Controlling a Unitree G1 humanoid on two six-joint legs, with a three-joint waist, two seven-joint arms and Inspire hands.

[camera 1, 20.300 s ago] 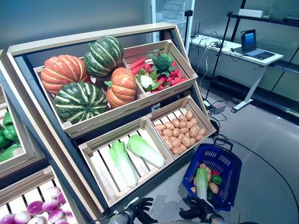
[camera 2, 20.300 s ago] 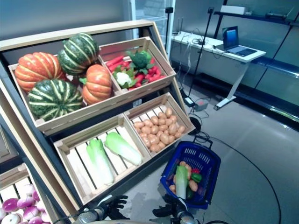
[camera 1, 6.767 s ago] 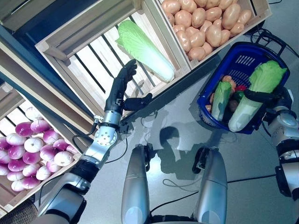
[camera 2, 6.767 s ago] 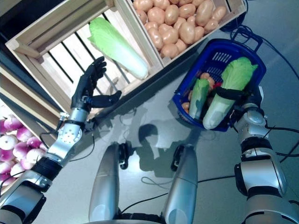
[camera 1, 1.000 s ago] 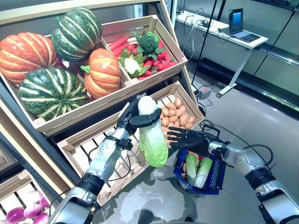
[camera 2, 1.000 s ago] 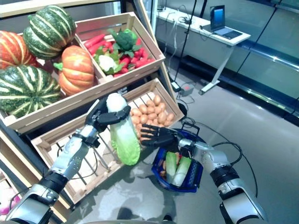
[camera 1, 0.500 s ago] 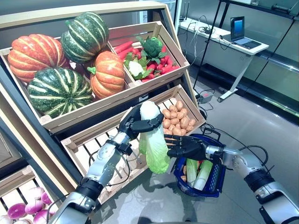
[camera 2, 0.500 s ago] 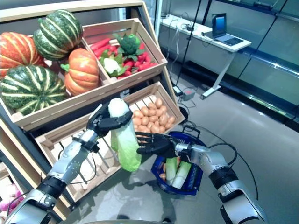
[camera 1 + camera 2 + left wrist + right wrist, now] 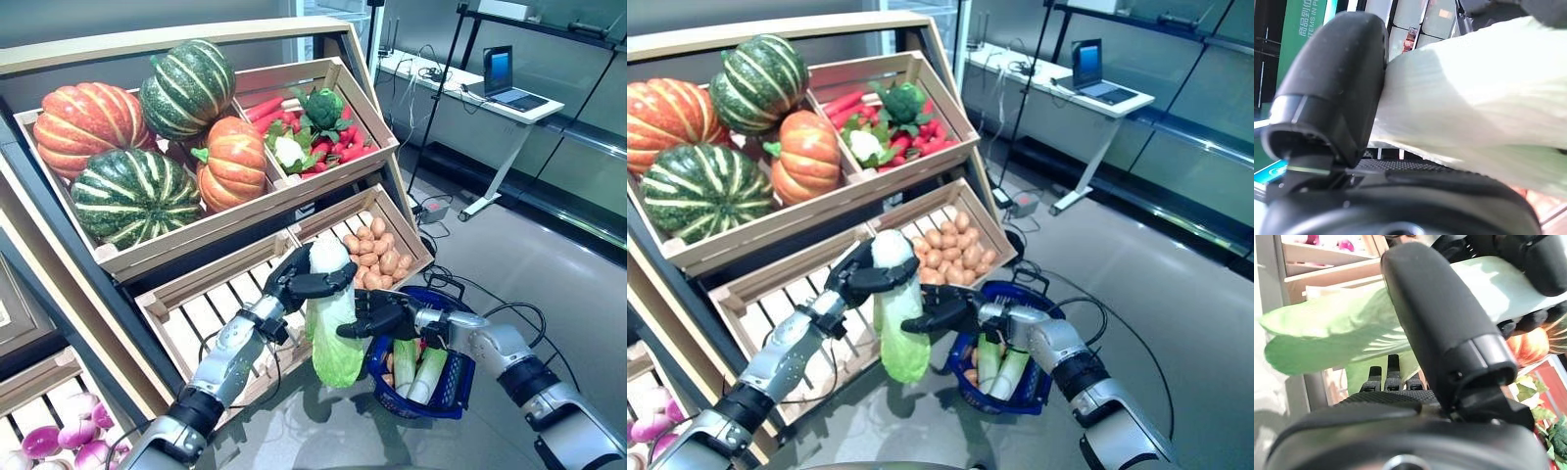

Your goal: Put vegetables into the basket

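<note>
the pale green napa cabbage [image 9: 333, 318] is clasped at its white stem by the curled left hand [image 9: 299, 282], with the right hand [image 9: 377, 313] closing round its middle. a firm right-hand grip should be secured before release, then the cabbage lowered upright into the blue plastic basket [image 9: 453, 392].

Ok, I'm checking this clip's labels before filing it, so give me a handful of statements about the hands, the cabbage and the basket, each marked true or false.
1. The left hand is curled round the white end of the cabbage. True.
2. The cabbage already lies in the blue basket. False: it hangs in the air beside the basket, leafy end down.
3. The right hand is at the cabbage's middle. True: its wrist view shows the thumb across the leaves.
4. The blue basket is empty. False: it holds two cabbages and some smaller vegetables.
5. The lower left crate still holds a cabbage. False: only bare slats show.
</note>
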